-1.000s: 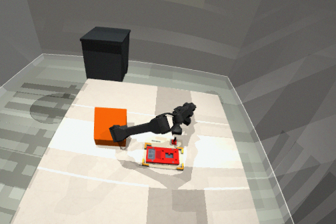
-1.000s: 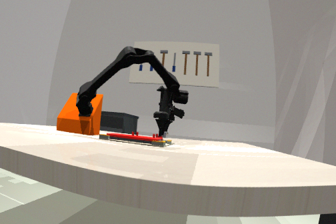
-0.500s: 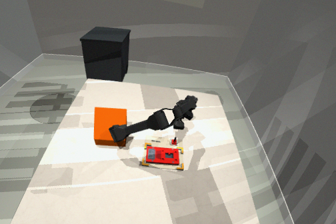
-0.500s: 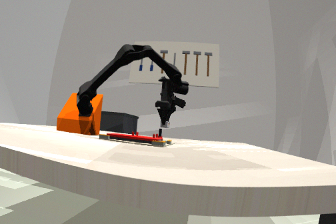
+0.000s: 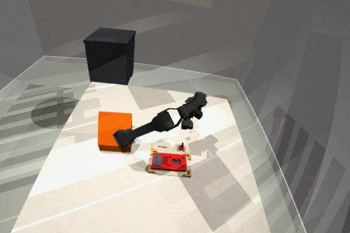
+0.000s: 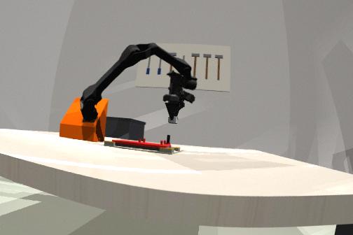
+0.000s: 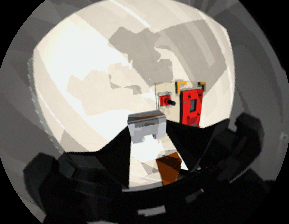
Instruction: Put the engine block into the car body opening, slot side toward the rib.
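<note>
My hand (image 6: 173, 117) (image 7: 145, 124) is closed on a small grey block, the engine block (image 6: 172, 120) (image 7: 146, 128), and holds it in the air, well above the counter (image 5: 93, 194) (image 6: 234, 182) (image 7: 95, 55). In the top view my black arm (image 5: 145, 131) (image 6: 113, 75) reaches from an orange stand (image 5: 110, 128) (image 6: 73, 129) on the left toward the right, and its outer end covers the block. The car body (image 5: 165, 168) (image 6: 129, 143) (image 7: 185, 117), flat and bright red, lies on the counter to the near side of the arm, between yellow corner pieces. Toward its right end is a dark opening (image 5: 176, 161) (image 7: 193, 105), where the engine block belongs. Just beyond the car body's far edge stands a small red piece with a black upright peg (image 5: 181, 147) (image 6: 168, 138) (image 7: 165, 101). So the picking up is done, and the placing is all left: the block is apart from the car body and not yet over the opening. I judge that I must carry it nearer, turn it so the slot faces the rib, lower it until it sits fully down, open, and withdraw cleanly. I cannot make out the rib, so the turn needs checking; a crooked descent could leave the block perched on the opening's edge.
</note>
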Robot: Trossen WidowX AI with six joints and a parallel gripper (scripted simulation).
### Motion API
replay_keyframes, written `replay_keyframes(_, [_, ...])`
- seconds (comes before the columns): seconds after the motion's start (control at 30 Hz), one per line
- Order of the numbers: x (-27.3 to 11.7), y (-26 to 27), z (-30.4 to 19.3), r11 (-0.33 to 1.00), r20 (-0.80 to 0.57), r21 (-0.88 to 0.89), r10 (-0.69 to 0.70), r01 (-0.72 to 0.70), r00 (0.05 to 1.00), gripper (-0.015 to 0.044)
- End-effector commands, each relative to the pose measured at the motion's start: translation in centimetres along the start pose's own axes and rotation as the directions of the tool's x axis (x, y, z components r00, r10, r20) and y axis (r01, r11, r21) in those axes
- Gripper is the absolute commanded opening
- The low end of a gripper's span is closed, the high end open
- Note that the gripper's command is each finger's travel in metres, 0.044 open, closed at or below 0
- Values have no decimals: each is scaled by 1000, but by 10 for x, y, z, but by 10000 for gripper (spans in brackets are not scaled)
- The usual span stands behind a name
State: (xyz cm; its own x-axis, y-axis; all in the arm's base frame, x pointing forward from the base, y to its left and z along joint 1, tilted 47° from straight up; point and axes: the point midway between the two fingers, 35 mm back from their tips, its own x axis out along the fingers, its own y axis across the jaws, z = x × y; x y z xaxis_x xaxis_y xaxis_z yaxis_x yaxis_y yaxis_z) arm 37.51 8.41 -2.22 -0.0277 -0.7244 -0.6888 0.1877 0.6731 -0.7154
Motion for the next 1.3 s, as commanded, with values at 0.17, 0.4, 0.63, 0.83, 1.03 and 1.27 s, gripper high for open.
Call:
replay_keyframes(0.17, [6, 18, 6, 1000, -2, 8, 2, -2, 1000, 0])
replay_keyframes(0.4, [6, 17, 6, 1000, 18, 8, 2, -2, 1000, 0])
replay_keyframes(0.63, [5, 17, 2, 1000, 121, 5, 3, -3, 993, 0])
replay_keyframes(0.83, [7, 20, -2, 1000, 305, -1, 8, -8, 952, 0])
replay_keyframes(1.03, [12, 24, -7, 1000, 486, -9, 16, -13, 874, 0])
replay_keyframes(1.27, [19, 30, -12, 1000, 659, -20, 27, -19, 751, 0])
